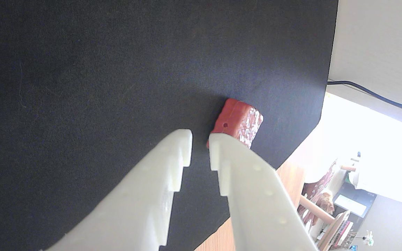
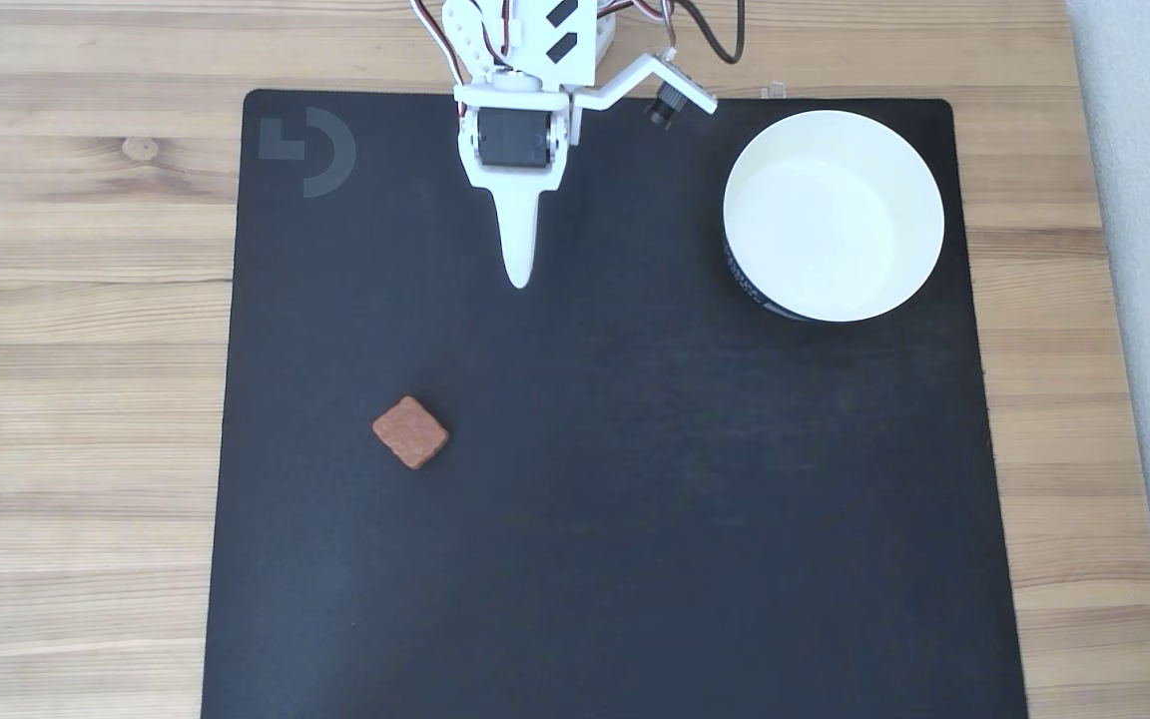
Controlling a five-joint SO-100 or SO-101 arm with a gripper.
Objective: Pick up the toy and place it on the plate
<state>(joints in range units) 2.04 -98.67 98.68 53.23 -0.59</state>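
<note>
The toy (image 2: pixel 411 431) is a small reddish-brown square with a biscuit-like top, lying flat on the black mat, left of centre in the fixed view. The plate (image 2: pixel 835 215) is a round white dish with a dark outer band at the mat's far right corner, and nothing lies in it. My white gripper (image 2: pixel 520 280) hangs over the mat's far middle, well apart from both. In the wrist view the gripper (image 1: pixel 201 139) is open by a narrow gap with nothing between its fingers. The toy (image 1: pixel 239 122) shows past the right fingertip, partly hidden by it.
The black mat (image 2: pixel 635 519) lies on a wooden table (image 2: pixel 76 300), with a grey logo (image 2: pixel 305 150) at its far left corner. Arm base and cables (image 2: pixel 535 30) stand at the mat's far edge. A grey strip (image 2: pixel 1149 300) runs along the table's right side.
</note>
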